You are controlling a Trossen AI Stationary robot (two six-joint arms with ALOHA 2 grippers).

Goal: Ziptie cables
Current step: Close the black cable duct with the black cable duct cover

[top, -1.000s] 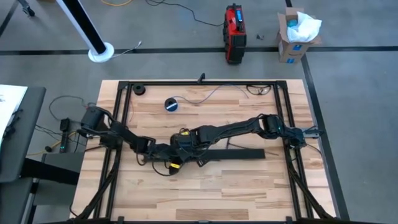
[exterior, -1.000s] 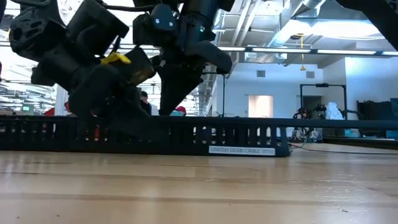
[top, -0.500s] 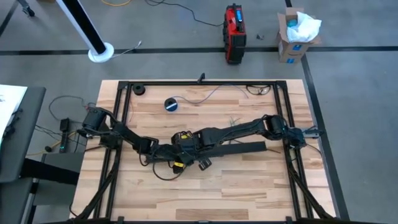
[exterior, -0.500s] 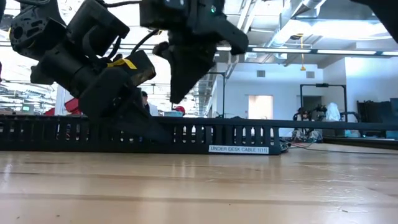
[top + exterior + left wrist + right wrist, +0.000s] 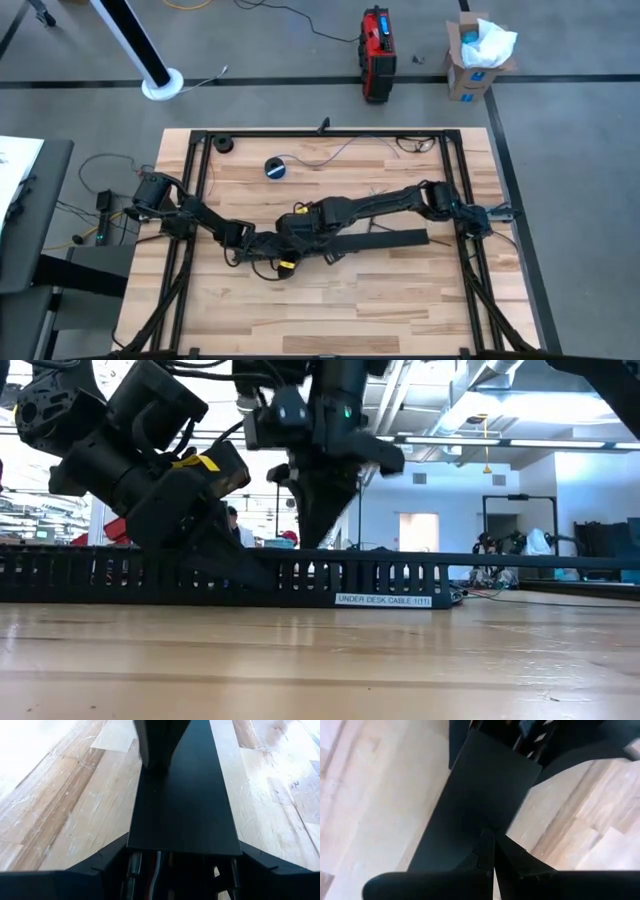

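Since the earlier frames the right gripper [image 5: 322,540] has swung back and down from its raised, tilted pose, and now points its tips straight at the tray [image 5: 380,575]; the tray itself has not shifted in the last half second. The right fingers [image 5: 487,851] are pressed together with nothing between them, touching the tray's smooth matte black lid [image 5: 480,795]. The left gripper [image 5: 268,247] is at the tray's end, fingers spread around it. The tray is long, flat and slotted like a comb along its side, lying on the pale, grainy wooden table [image 5: 400,300]. Thin cables [image 5: 335,152] trail near the table's far edge.
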